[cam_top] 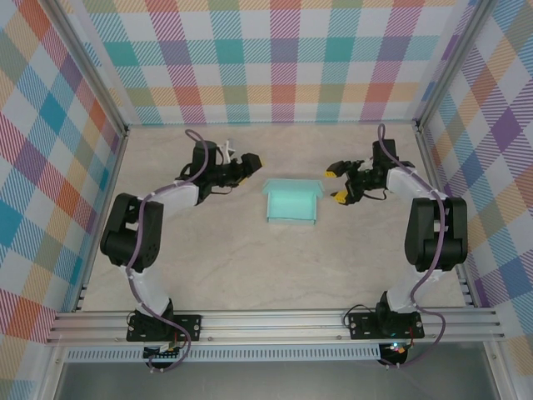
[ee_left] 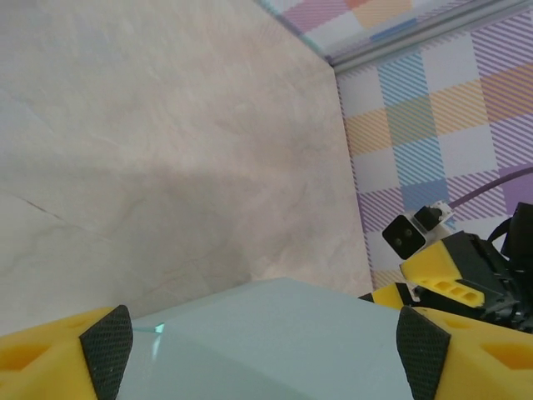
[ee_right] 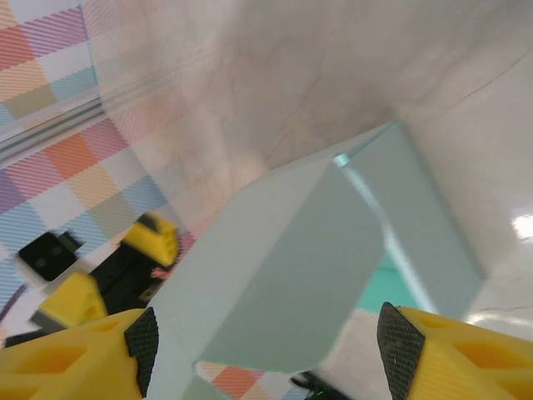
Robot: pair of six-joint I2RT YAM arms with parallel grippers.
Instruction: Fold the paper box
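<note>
Currently, left claw (cam_top: 247, 167): jaws wide apart, nothing held.
Right claw (cam_top: 337, 183): jaws wide apart, nothing held.
Paper box (cam_top: 291, 204): between both claws, just ahead of each claw's tips, not gripped.
Risk: a one-sided push probably slides or crushes the thin card instead of creasing it.

Cut off by the bottom edge in the left wrist view: box (ee_left: 275, 346), near part unseen. Cropped also in the right wrist view, lower corner lost. Blurred there at left: left gripper (ee_right: 112, 271), outline smeared. From above, flap creases too small to tell.
</note>
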